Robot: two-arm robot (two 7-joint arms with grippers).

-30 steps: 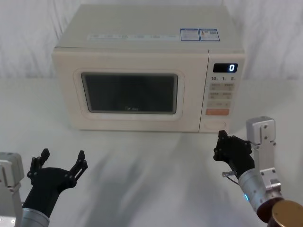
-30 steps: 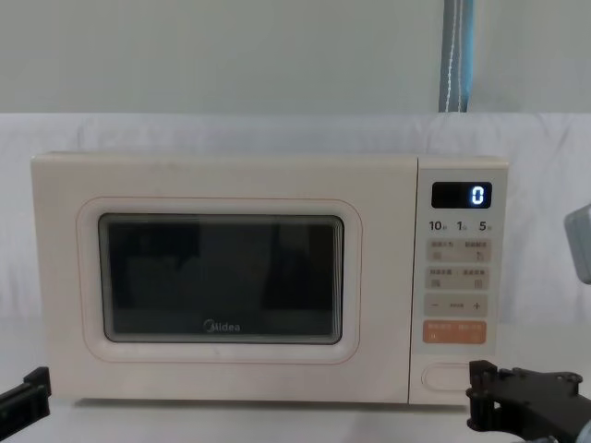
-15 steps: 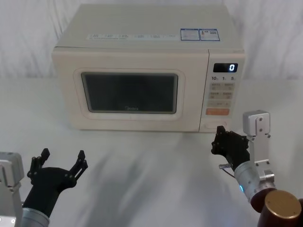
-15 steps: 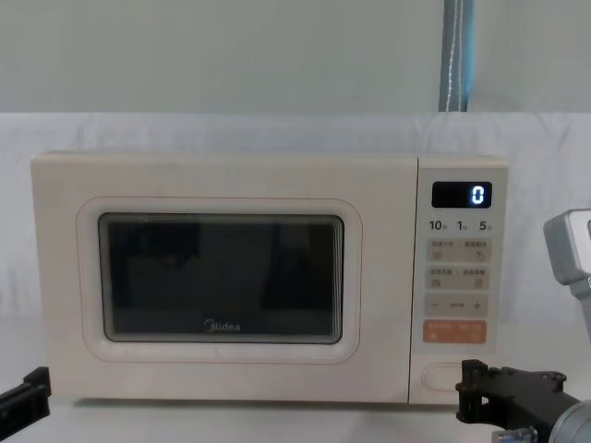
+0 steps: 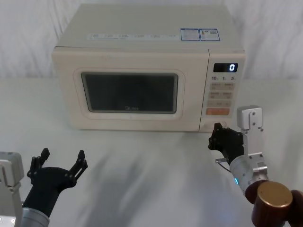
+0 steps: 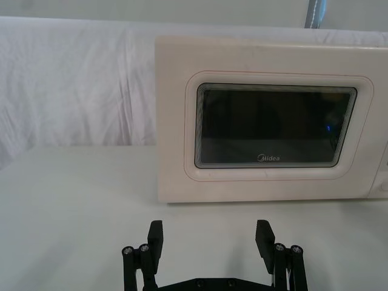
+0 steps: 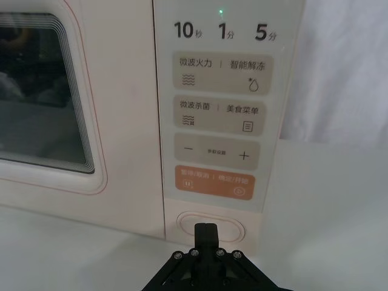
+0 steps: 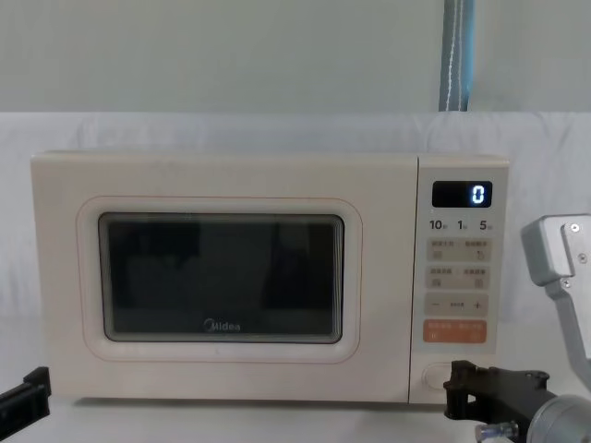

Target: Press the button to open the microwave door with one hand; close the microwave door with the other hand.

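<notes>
Right gripper (image 5: 218, 137) level, fingers together, tip at button (image 7: 211, 227) at bottom of control panel, contact perhaps made, hard to judge. Microwave door (image 5: 130, 92) shut. Left gripper (image 5: 60, 162) low in front, fingers apart.

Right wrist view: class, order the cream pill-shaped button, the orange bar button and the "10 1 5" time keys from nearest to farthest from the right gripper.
1. The button, at the control panel's bottom edge, directly ahead of the right gripper.
2. The orange bar button, one row above it.
3. The time keys, at the panel's top.
</notes>
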